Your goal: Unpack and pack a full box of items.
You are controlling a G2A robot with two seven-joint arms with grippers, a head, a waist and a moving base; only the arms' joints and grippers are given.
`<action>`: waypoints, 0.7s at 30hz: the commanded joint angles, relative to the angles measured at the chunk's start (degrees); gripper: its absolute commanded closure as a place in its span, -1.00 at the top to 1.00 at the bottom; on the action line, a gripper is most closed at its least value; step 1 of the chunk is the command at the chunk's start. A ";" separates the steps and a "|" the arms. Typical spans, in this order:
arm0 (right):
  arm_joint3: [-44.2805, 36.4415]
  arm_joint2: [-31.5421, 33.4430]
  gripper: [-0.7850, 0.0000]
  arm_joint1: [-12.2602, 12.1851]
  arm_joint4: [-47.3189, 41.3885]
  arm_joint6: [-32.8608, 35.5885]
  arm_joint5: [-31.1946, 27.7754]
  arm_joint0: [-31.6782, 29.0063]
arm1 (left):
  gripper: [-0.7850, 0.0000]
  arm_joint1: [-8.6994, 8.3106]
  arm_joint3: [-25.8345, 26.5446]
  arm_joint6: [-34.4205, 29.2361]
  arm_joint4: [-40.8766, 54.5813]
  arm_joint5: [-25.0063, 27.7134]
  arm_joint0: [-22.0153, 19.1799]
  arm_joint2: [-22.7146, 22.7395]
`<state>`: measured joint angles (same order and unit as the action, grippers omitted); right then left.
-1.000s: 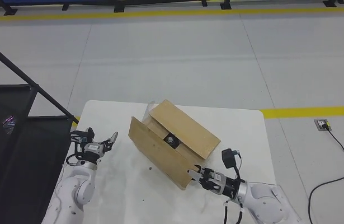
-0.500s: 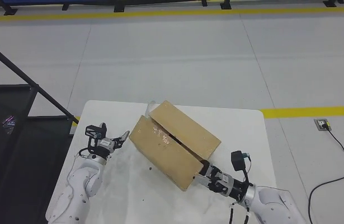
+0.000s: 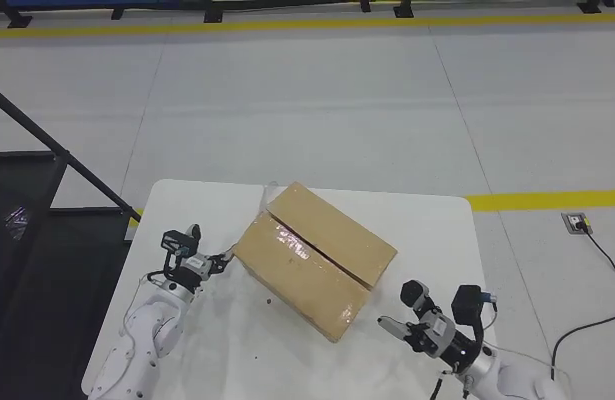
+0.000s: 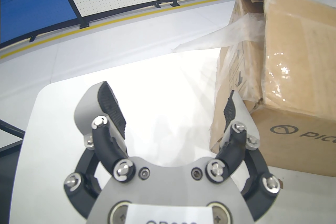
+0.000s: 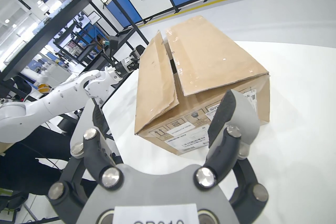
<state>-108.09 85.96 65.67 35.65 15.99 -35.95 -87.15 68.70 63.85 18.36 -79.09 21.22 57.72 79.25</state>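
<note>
- The cardboard box point(image 3: 312, 258) sits on the white worktop point(image 3: 217, 340) with its top flaps folded down.
- The left tool point(image 4: 168, 100), fingers spread, is just beside one end of the box.
- The right tool point(image 5: 162, 109), also spread, hangs near the opposite end without touching it.

A white table point(image 3: 427, 225) carries one cardboard box point(image 3: 312, 257).
</note>
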 commanded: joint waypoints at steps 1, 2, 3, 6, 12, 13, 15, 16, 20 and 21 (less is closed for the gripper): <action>0.01 -0.01 1.00 0.00 -1.31 0.11 -0.14 0.00 | 1.00 -0.11 0.84 0.26 -0.25 0.43 0.79 0.07; 0.01 -0.01 1.00 0.00 -1.31 0.11 -0.14 0.00 | 1.00 -0.15 1.26 0.29 -0.17 0.67 1.15 0.14; 0.23 -0.03 1.00 -0.08 0.64 1.34 1.17 -0.01 | 1.00 -0.18 1.71 0.36 0.23 1.17 1.52 0.18; -1.74 -1.27 1.00 -0.12 7.97 3.86 6.36 -0.31 | 1.00 -0.29 3.01 -0.05 1.21 2.43 2.48 0.45; -3.28 -4.84 1.00 -0.24 18.67 8.30 10.99 -2.64 | 1.00 -0.46 5.24 -0.66 0.44 2.63 4.04 0.23; -3.52 -5.41 1.00 -0.19 19.53 8.49 12.11 -2.86 | 1.00 -0.47 5.39 -0.83 0.43 2.70 4.11 0.16; -3.86 -6.67 1.00 -0.14 20.94 8.54 12.84 -3.31 | 1.00 -0.45 5.58 -1.16 0.50 2.75 4.13 -0.04; -3.96 -6.99 1.00 -0.13 21.35 8.41 12.89 -3.34 | 1.00 -0.44 5.64 -1.31 0.47 2.82 4.10 -0.18; -4.37 -8.45 1.00 0.03 25.11 8.10 17.28 -3.85 | 1.00 -0.44 5.97 -1.46 0.29 2.95 4.09 -0.58; -4.37 -9.09 1.00 0.16 26.06 8.24 19.44 -3.80 | 1.00 -0.44 6.03 -1.42 0.28 2.91 4.13 -0.61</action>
<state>-112.43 77.41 65.72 60.72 24.10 -18.79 -90.98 68.27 69.81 16.88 -78.80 24.15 61.81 78.66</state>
